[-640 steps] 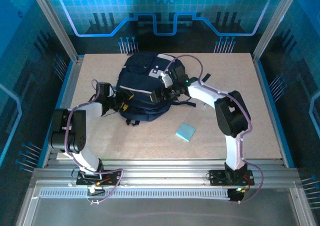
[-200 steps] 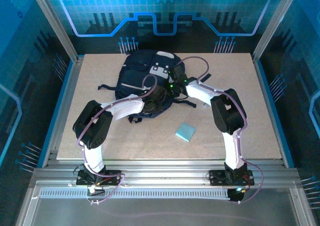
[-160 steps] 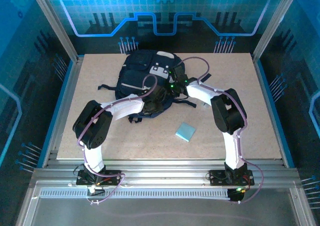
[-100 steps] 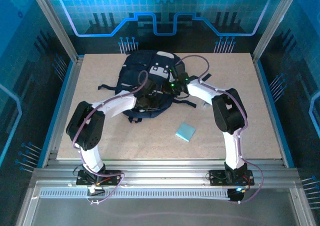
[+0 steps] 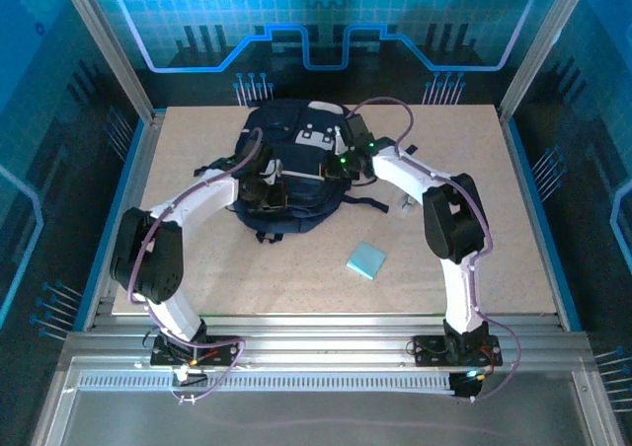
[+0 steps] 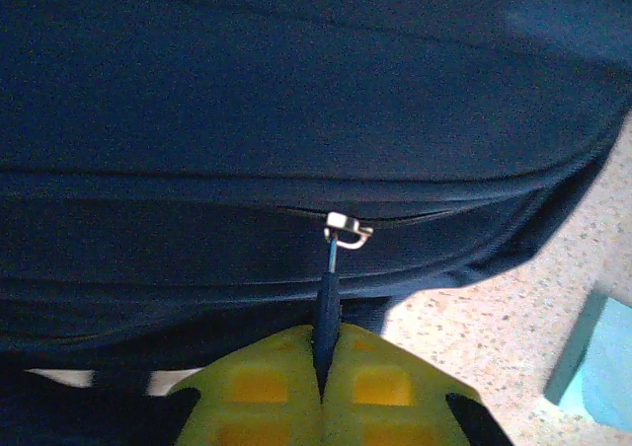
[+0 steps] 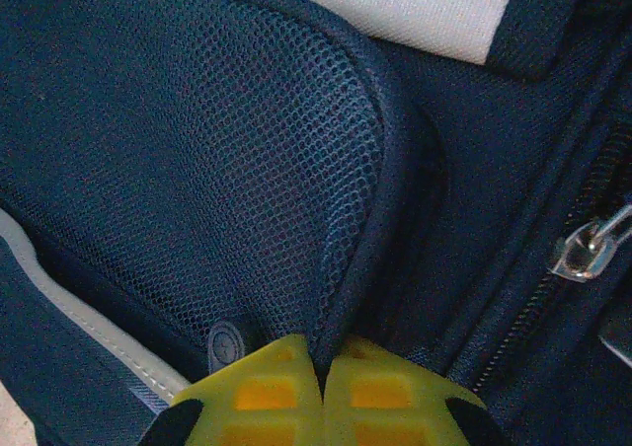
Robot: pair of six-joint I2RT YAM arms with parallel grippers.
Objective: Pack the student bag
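The student bag, dark navy with pale patches, lies flat at the table's far middle. My left gripper is at the bag's near edge, shut on the dark pull tab of a zip whose metal slider sits just beyond the yellow fingers. My right gripper rests on the bag's right side, shut on the bound edge of a mesh pocket. A pale patch lies beyond that pocket.
A light blue book lies on the table near the bag, also at the right edge of the left wrist view. Black straps trail from the bag's right. A second zip slider hangs right of the mesh pocket.
My left gripper has shut on the zip pull, then slid left along the bag's near edge. My right gripper has shifted slightly farther back on the bag.
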